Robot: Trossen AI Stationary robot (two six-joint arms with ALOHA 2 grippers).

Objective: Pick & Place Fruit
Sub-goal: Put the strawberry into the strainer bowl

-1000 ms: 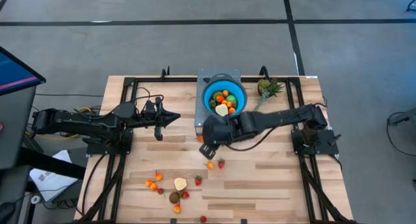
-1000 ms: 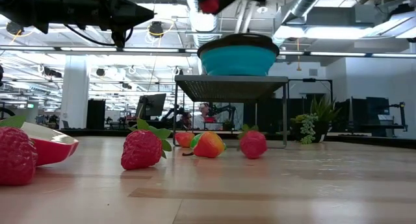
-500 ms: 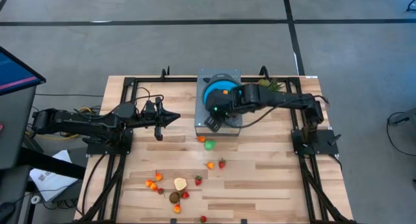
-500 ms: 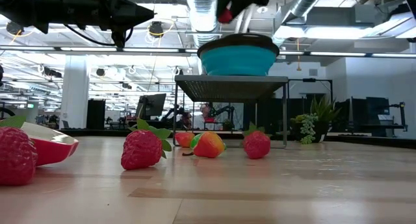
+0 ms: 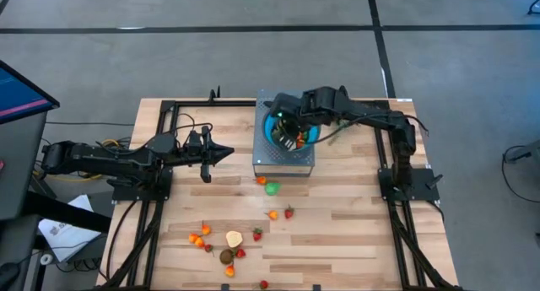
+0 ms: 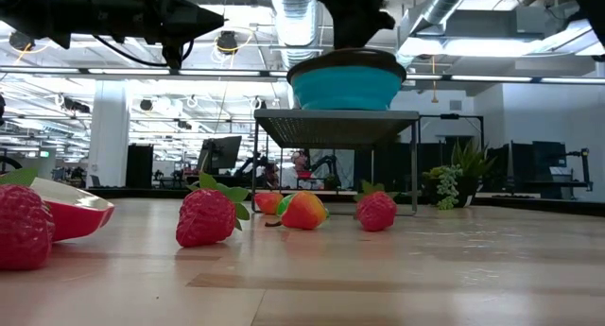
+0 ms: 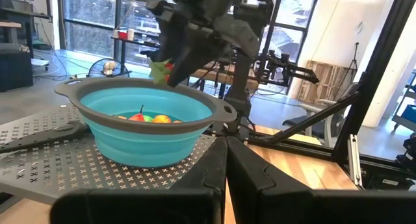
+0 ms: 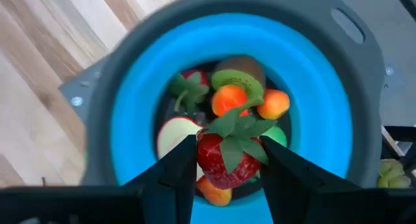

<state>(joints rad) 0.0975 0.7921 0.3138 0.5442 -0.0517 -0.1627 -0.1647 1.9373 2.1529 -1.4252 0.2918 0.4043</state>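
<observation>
Right gripper [image 8: 224, 162] hovers over the round blue collapsible bowl [image 8: 130, 130], fingers pinching a small red toy strawberry [image 8: 224, 160] by its flanks; it looks light, hard and slick, so mid-body suits. Left gripper [image 5: 221, 155] waits closed, well left of the bowl.

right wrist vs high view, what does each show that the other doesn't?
Right wrist only: a strawberry held in the right gripper above the fruit lying in the bowl.

High only: the left gripper parked shut over the table's left side and loose fruit on the table.

Both: the blue bowl on its grey stand, with the right gripper over it.
</observation>
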